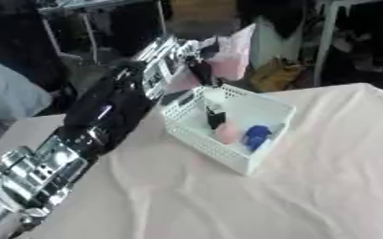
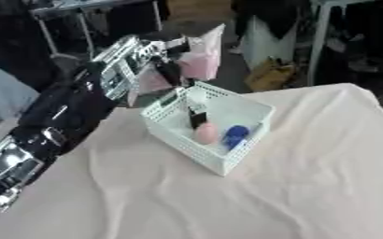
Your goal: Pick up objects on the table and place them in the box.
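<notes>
White and slotted, the box sits on the cloth-covered bench already holding a pink thing, a blue one and a dark one, while my left hand hangs just beyond its far rim, its fingers too unclear to tell whether spread or closed.

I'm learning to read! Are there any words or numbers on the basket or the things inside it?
No words, numbers or signs can be read anywhere in these pictures.
White basket: no label shows on its walls.
Pink thing, blue thing and dark thing inside it: too blurred to show any print.
Cloth on the table: plain.
Left hand above the basket's far rim: no readable marking.
</notes>
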